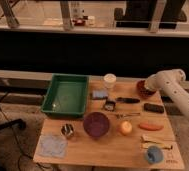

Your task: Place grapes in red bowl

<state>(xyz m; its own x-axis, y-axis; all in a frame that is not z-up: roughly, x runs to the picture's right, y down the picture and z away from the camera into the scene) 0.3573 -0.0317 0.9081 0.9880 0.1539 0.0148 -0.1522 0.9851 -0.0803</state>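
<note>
Red bowl [141,92] stands upright, mouth upward; gripper [148,86] hangs over it, whether wide or narrow unclear.

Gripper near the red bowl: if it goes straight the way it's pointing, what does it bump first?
Probably the red bowl. The gripper hangs at the far right corner of the table, pointing down-left just above that bowl, though depth is unclear.

The pincer [147,88] hangs at the red bowl [141,91], white cup [109,80] and black rectangle [153,107] near; bare table [105,151] along the front.
</note>
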